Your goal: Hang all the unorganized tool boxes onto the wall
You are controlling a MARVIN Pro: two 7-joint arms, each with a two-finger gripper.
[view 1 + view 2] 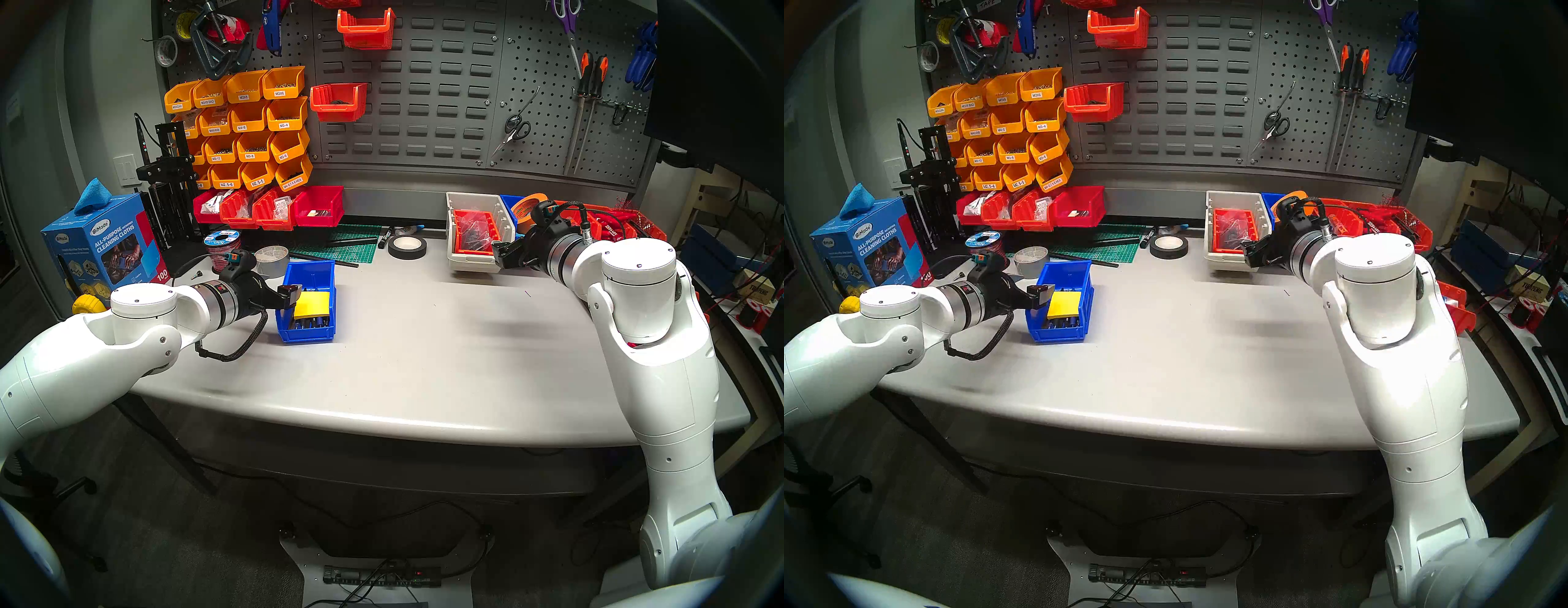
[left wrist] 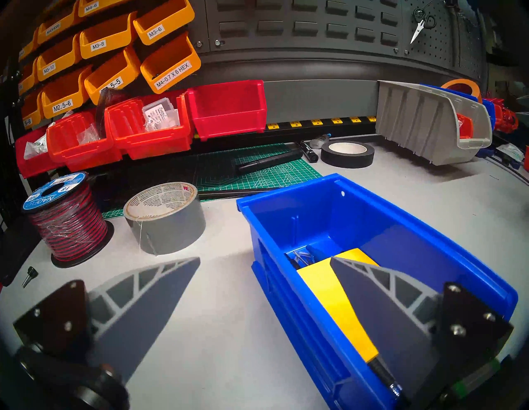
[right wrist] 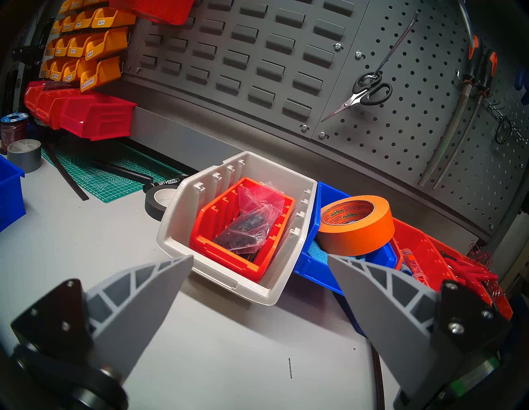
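two white arms reach level over a grey bench (image 1: 424,361). the left end effector (image 2: 264,263), fingers spread wide and gripping nothing, straddles the near left wall of a blue tool box (image 1: 307,305), one finger inside. right of that box the bench is open up to a beige tool box (image 1: 477,231). the right end effector (image 3: 260,259), also wide and empty, hovers before it. a second blue tool box (image 3: 315,266) touches the beige one's right side. the wall (image 1: 407,85) rises behind.

Orange tape roll (image 3: 355,226) blocks the far blue bin (image 3: 312,257).
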